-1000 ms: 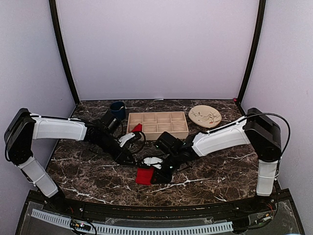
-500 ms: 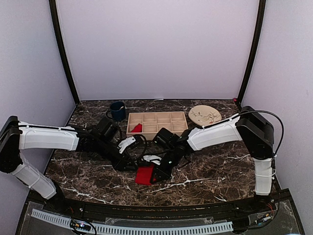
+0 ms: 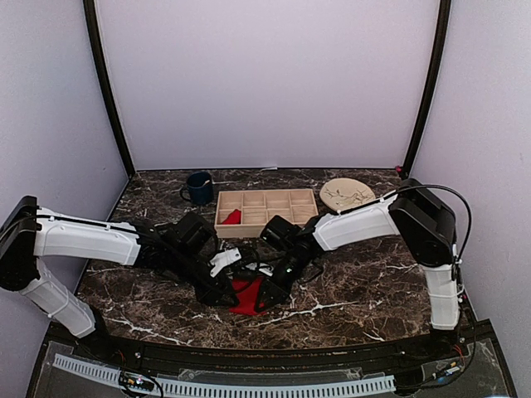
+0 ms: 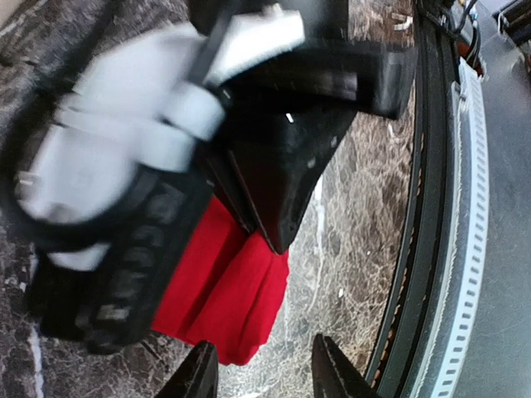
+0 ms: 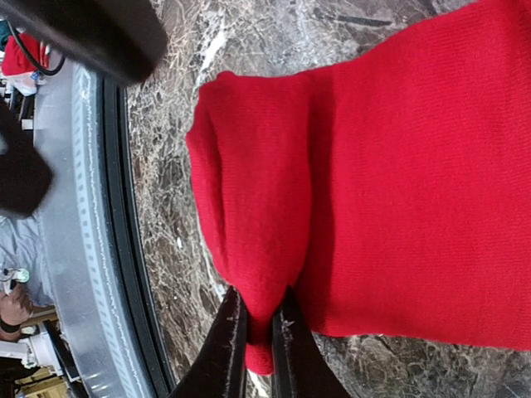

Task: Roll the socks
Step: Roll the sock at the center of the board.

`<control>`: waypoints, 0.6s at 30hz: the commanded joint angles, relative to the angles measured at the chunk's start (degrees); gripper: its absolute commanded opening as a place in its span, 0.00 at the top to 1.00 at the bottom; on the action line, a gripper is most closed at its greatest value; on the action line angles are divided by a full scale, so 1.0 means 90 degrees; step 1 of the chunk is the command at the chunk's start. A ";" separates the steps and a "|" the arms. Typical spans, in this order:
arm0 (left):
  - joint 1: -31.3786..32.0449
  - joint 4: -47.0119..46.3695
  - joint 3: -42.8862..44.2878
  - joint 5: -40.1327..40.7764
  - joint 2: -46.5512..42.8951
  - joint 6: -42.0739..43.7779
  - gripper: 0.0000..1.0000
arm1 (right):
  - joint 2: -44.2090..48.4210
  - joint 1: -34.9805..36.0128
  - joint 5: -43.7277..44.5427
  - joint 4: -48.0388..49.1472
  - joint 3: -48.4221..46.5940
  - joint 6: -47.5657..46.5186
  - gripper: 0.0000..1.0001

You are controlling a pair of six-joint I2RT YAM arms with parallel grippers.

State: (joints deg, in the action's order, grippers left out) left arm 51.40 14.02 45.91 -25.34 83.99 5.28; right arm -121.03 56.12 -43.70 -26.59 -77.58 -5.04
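One red sock (image 3: 247, 297) lies on the marble near the table's front, partly folded into a thick roll (image 5: 257, 207). My right gripper (image 5: 258, 342) is shut on the end of that fold, and in the top view the right gripper (image 3: 265, 292) sits at the sock's right edge. From the left, my left gripper (image 3: 222, 292) reaches in low. Its jaws (image 4: 265, 377) are open over bare marble, with the sock's (image 4: 224, 298) near corner just beyond the left fingertip (image 4: 202, 373). A second red sock (image 3: 232, 217) lies in the tray's left compartment.
The tan compartment tray (image 3: 267, 231) stands behind both grippers. A dark blue mug (image 3: 199, 187) is at the back left and a round tan plate (image 3: 348, 196) at the back right. The table's black front rail (image 4: 419, 249) runs close to the sock.
My left arm has swung away from the tray and down to the sock's left side, its jaws a little wider. The right gripper has stayed in place, still holding the fold.
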 commanded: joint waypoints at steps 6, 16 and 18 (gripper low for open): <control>0.0527 0.0405 0.0242 0.0672 0.0562 0.0477 0.59 | -0.0273 -0.0092 -0.0501 -0.0308 -0.0291 0.0043 0.91; 0.0722 0.0303 0.0414 0.1240 0.0827 0.0748 0.59 | -0.0423 -0.0112 -0.0697 -0.0458 -0.0399 -0.0014 0.91; 0.0757 0.0285 0.0436 0.1338 0.0872 0.0794 0.59 | -0.0437 -0.0112 -0.0741 -0.0473 -0.0398 -0.0016 0.91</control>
State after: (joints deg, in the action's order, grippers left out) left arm 57.63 16.38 48.56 -15.92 91.09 10.48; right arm -123.57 55.40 -48.49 -29.54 -79.96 -5.02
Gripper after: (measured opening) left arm 0.409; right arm 0.093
